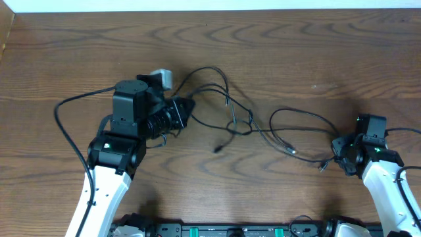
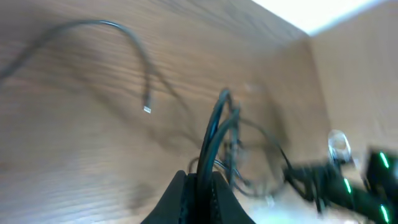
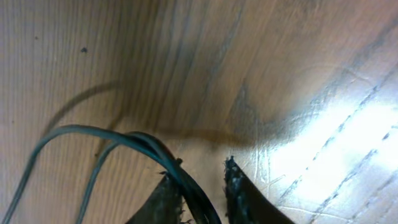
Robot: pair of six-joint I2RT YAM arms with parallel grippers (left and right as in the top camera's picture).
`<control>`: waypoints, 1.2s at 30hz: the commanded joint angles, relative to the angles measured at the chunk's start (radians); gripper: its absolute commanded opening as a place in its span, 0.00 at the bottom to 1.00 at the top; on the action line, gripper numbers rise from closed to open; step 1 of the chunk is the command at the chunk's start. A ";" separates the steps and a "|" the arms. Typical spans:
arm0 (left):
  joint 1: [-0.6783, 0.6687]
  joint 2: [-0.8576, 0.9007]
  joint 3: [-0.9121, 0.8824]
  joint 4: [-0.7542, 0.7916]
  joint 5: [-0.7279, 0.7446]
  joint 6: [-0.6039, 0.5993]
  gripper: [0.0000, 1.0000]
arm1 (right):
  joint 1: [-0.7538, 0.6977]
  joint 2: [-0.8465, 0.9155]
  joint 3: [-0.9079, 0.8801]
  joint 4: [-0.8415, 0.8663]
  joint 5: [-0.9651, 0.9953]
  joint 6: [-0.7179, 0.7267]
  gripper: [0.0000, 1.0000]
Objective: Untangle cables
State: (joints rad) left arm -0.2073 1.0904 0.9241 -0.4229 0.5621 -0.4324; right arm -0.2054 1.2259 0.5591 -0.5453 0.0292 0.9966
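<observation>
Across the middle of the overhead frame, the black cables (image 1: 233, 118) lie in a loose tangle on the brown wooden table (image 1: 316, 52). Their loops run from the upper centre down toward the lower right, and they cross in a small knot near the centre. 1 plug end (image 1: 216, 150) lies free on the wood just below that knot.

At centre left, the left gripper (image 1: 183, 113) points toward the right of the frame and meets the left edge of the tangle. In the left wrist view its 2 fingers are pressed together at the bottom centre, and the left gripper (image 2: 202, 179) is clamped on a bundle of cables (image 2: 214, 127). The bundle rises from the fingers toward the middle of the picture. A separate strand arcs across the upper left and ends in a small plug (image 2: 147, 109) lying on the wood.

At the lower right of the overhead frame, the right gripper (image 1: 334, 153) sits at the far end of the strands. In the right wrist view the right gripper (image 3: 203, 163) has its fingers (image 3: 235, 186) apart, with bare wood showing in the gap. 2 cables (image 3: 81, 129) curve in from the left. They run against the inner side of the finger on the left of the picture and continue down between the 2 fingers.
</observation>
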 commanded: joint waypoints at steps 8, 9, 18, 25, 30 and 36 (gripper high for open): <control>0.004 0.045 0.009 -0.003 0.195 0.177 0.08 | -0.009 -0.003 0.001 0.119 -0.225 -0.179 0.75; 0.003 0.051 0.009 0.000 0.218 0.178 0.08 | -0.009 -0.003 0.001 0.154 -0.285 -0.233 0.78; 0.003 0.080 0.009 0.106 0.477 0.215 0.08 | 0.073 -0.002 0.001 0.370 -0.688 -0.543 0.91; 0.003 0.080 0.009 0.222 0.660 0.214 0.08 | 0.212 -0.002 0.001 0.446 -0.686 -0.550 0.95; 0.003 0.080 0.009 0.227 0.690 0.210 0.08 | 0.304 -0.002 0.001 0.501 -0.654 -0.550 0.96; -0.035 0.080 0.009 0.281 0.763 0.211 0.08 | 0.392 -0.002 0.001 0.574 -0.627 -0.550 0.96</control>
State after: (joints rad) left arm -0.2180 1.1717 0.9241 -0.1696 1.2449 -0.2344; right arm 0.1452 1.2259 0.5587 -0.0051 -0.6094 0.4625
